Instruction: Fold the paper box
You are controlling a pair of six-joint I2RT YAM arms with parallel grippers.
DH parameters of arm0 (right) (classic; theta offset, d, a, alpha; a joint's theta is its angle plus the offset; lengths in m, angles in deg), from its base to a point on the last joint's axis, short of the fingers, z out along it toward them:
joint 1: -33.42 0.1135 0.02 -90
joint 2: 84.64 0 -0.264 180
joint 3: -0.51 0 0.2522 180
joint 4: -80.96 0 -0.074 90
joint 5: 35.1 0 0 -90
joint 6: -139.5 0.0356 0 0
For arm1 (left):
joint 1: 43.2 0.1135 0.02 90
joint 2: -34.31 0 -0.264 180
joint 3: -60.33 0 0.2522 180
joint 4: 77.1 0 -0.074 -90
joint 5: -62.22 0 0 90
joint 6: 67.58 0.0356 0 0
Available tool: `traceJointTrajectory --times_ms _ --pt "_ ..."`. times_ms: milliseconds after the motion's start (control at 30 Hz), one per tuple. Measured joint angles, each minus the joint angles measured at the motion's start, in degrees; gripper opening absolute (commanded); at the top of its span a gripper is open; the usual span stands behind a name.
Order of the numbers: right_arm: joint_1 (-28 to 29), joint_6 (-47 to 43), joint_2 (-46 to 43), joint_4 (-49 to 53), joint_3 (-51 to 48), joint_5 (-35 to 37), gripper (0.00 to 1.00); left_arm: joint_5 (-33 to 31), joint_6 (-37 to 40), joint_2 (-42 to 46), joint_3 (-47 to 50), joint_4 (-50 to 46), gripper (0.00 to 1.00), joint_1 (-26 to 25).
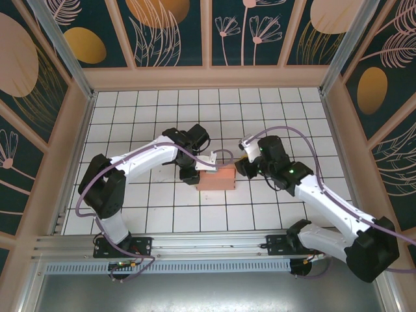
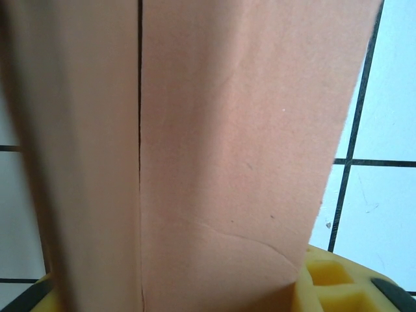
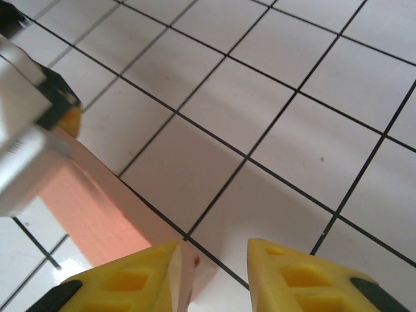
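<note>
The salmon-pink paper box (image 1: 216,177) stands folded up as a small block on the tiled floor at the middle. My left gripper (image 1: 196,171) is at its left end. In the left wrist view the cardboard (image 2: 221,143) runs up between the yellow fingertips (image 2: 328,279), so this gripper (image 2: 179,283) is shut on it. My right gripper (image 1: 241,168) is at the box's right end. In the right wrist view its jaws (image 3: 213,250) stand apart, with a thin corner of the box (image 3: 198,270) against the inner side of the left finger (image 3: 130,279).
White tiles with black grid lines (image 1: 162,110) lie all round the box. Wooden walls (image 1: 208,77) close off the back and both sides. In the right wrist view the left gripper's pale body (image 3: 29,156) sits over the box's far end.
</note>
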Motion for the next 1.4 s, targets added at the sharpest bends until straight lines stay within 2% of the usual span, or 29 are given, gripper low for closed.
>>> traceJointTrajectory --times_ms 67,167,367,500,600,667,833,1100,1233,1400 --pt "0.0 -0.5 1.6 -0.09 0.04 0.11 0.21 0.22 0.02 0.0 0.0 0.28 0.36 0.0" --pt "0.0 -0.87 2.62 -0.2 0.26 0.17 0.21 0.2 0.02 0.0 0.0 0.46 0.36 0.0" --pt "-0.04 -1.49 2.78 0.04 0.28 0.83 0.32 0.24 0.31 0.0 0.02 0.15 0.36 0.11" --pt "-0.04 -1.01 0.17 0.22 0.28 -0.55 0.43 0.24 0.63 0.0 0.02 0.2 0.36 0.11" --pt "0.07 -0.07 -1.77 0.04 0.26 -2.73 0.44 0.24 0.63 0.0 0.02 0.22 0.36 0.11" --pt "0.11 0.22 -1.79 -0.31 0.26 -3.26 0.41 0.26 0.63 0.0 0.02 0.22 0.36 0.11" --pt "0.22 1.57 -0.46 -0.24 0.11 -3.21 0.25 0.26 0.63 0.0 0.04 0.22 0.37 0.11" --pt "0.26 0.59 1.95 0.39 0.11 -4.35 0.23 0.39 0.61 0.0 0.04 0.31 0.37 0.11" --pt "0.26 -0.22 3.04 1.46 0.11 -4.68 0.16 0.39 0.61 0.0 0.04 0.26 0.36 0.11" --pt "0.26 -0.61 3.1 2.86 0.11 -4.81 0.16 0.42 0.61 0.0 0.04 0.24 0.36 0.11"
